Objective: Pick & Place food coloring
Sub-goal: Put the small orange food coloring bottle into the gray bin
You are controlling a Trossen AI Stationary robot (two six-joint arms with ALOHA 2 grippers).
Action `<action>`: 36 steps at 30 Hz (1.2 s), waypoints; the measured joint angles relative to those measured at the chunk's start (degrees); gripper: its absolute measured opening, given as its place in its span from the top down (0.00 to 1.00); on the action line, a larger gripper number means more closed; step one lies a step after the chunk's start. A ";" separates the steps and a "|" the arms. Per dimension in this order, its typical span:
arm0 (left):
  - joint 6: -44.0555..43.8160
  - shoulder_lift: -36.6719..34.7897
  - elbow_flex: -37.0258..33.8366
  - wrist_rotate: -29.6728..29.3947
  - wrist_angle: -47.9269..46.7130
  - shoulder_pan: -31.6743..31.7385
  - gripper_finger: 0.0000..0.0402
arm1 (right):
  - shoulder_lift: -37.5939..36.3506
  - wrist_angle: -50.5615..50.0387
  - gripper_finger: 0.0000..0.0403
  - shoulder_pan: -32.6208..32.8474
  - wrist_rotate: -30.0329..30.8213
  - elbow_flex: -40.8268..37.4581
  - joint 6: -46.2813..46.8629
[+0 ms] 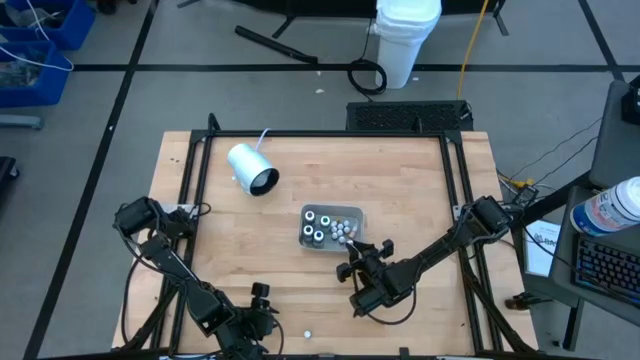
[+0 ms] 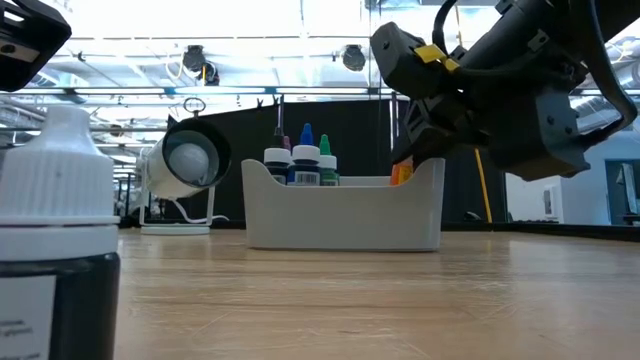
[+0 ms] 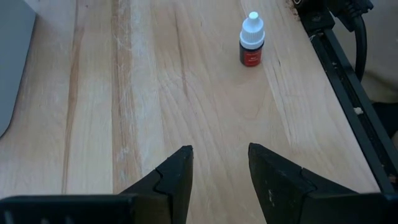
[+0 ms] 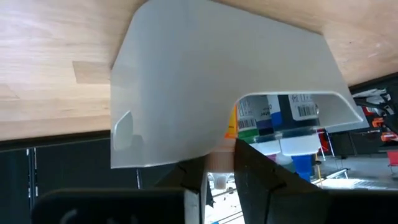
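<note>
A grey tray (image 1: pixel 356 214) stands at mid-table with several food coloring bottles (image 1: pixel 320 225) upright in it; their tips (image 2: pixel 305 150) show over its rim in the low view. My right gripper (image 4: pixel 217 173) hangs at the tray's near right corner (image 1: pixel 354 244), shut on a small bottle. One more bottle (image 3: pixel 252 42), white-capped with a dark body, stands on its base near the table's front edge (image 1: pixel 308 335) and looms large in the low view (image 2: pixel 60 230). My left gripper (image 3: pixel 219 152) is open, short of that bottle, with nothing between its fingers. My right gripper pinches a small pale bottle (image 4: pixel 217 163) between its two fingers. The fingers slant down toward the tray from the table's near right side. The bottle is lifted clear of the table, and an orange part of it (image 2: pixel 400 173) shows just at the tray's rim. The fingers hide which part they grip.
A white-and-grey cylinder with a cord (image 1: pixel 252 168) lies on the table at the far left of the tray. A black frame rail (image 3: pixel 339 68) runs along the table's edge beside the lone bottle. Bare wood (image 1: pixel 400 180) lies beyond the tray.
</note>
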 joint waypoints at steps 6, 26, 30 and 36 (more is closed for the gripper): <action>0.17 0.00 0.00 0.00 -0.02 0.00 0.60 | 0.88 -1.25 0.88 0.00 -0.99 0.09 -0.08; 0.00 0.00 0.00 0.00 -0.02 0.00 0.60 | 0.93 0.06 0.80 0.04 -2.28 0.09 -0.19; -0.12 0.00 0.00 0.00 -0.02 0.00 0.60 | 0.93 0.06 0.80 0.07 -2.26 0.09 -0.04; -0.31 0.00 0.00 0.00 -0.02 0.00 0.60 | 0.93 0.06 0.79 0.07 -2.48 0.07 0.10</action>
